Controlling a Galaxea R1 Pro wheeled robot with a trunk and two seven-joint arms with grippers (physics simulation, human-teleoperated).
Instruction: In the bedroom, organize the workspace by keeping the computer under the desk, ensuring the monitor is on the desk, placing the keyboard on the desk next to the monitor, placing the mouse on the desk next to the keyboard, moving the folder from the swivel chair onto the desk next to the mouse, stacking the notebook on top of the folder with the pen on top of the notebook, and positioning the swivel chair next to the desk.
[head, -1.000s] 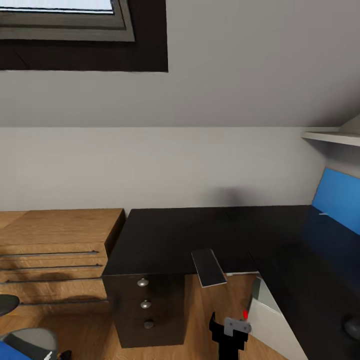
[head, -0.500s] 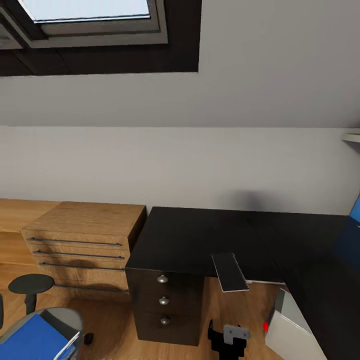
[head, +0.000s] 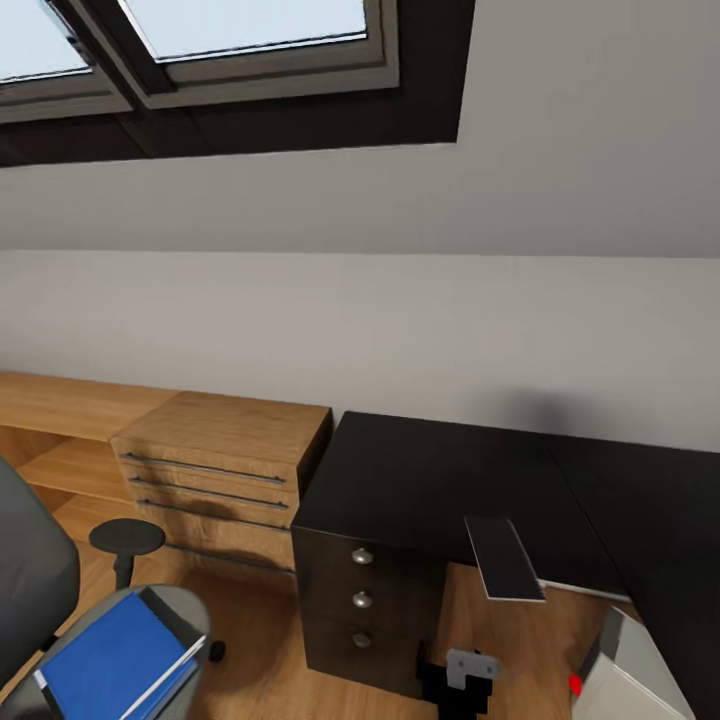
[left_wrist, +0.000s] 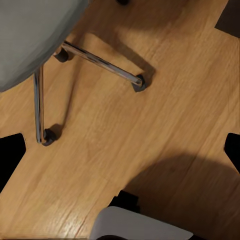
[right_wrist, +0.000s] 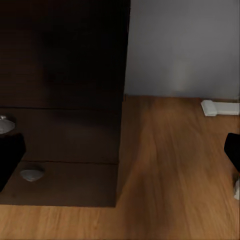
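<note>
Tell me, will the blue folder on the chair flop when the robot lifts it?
Probably only a little: the folder lies flat on the swivel chair seat and a white pen lies on it. It looks smooth, so it might slip. The chair has castors, so pushing could roll it.

Head camera high, facing desk (head: 440, 470); right wrist low, near its drawers (right_wrist: 60, 150).

Sloped grey ceiling with skylight (head: 250, 40), wooden floor (left_wrist: 150, 125), light-wood shelf unit (head: 215, 455)

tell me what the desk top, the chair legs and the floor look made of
Desk: matte black laminate or painted board, no grain showing. Swivel chair legs: shiny metal, probably chrome, with bright highlights. Floor: light wood planks, faint grain and a soft sheen.
</note>
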